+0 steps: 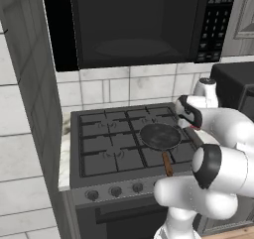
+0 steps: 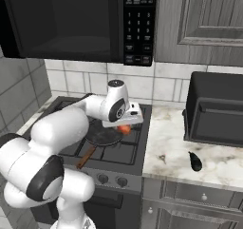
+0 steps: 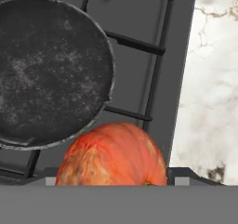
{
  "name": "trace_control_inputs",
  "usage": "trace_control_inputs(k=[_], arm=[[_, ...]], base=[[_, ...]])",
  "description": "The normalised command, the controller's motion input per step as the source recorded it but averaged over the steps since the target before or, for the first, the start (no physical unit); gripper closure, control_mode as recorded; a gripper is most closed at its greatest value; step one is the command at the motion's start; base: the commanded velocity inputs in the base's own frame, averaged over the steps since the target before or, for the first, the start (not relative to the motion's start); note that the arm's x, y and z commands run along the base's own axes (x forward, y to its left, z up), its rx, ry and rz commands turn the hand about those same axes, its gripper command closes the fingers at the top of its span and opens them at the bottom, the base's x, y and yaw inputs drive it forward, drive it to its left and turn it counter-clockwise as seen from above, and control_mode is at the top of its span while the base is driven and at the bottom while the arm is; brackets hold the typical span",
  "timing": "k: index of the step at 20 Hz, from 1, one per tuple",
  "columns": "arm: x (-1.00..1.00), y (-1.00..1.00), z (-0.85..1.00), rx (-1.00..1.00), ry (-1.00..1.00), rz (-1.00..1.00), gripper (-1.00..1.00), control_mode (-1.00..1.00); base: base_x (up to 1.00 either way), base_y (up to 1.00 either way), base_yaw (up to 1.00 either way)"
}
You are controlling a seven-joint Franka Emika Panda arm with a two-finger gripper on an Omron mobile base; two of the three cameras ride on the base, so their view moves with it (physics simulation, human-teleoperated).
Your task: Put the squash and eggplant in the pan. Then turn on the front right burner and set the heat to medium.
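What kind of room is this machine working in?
A home kitchen, rendered by computer. A gas stove carries a pan, a microwave hangs above it, and a marble counter with cabinets runs alongside.

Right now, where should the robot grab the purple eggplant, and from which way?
Around its fat middle, coming straight down from above. The eggplant lies flat on the counter with free space around it, so fingers could close across its narrow width. That's my guess.
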Motion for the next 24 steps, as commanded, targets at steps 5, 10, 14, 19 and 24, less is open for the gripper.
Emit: trace_control_inputs(k=[5, 10, 14, 19, 24], arm=[[0.04, 0.87, 0.14, 0.00, 0.00, 0.07, 1.00, -1.00], [0.00, 0.52, 0.00, 0.00, 0.00, 0.04, 1.00, -1.00], [0.17, 0.45, 0.00, 0.00, 0.00, 0.07, 1.00, -1.00], [0.43, 0.30, -0.07, 0.00, 0.00, 0.03, 1.00, -1.00], [0.57, 0.01, -0.20, 0.00, 0.01, 0.00, 1.00, -1.00]], base=[[0.00, 0.00, 0.00], [0.00, 0.00, 0.00], [0.00, 0.00, 0.00], [0.00, 0.00, 0.00], [0.00, 0.00, 0.00]])
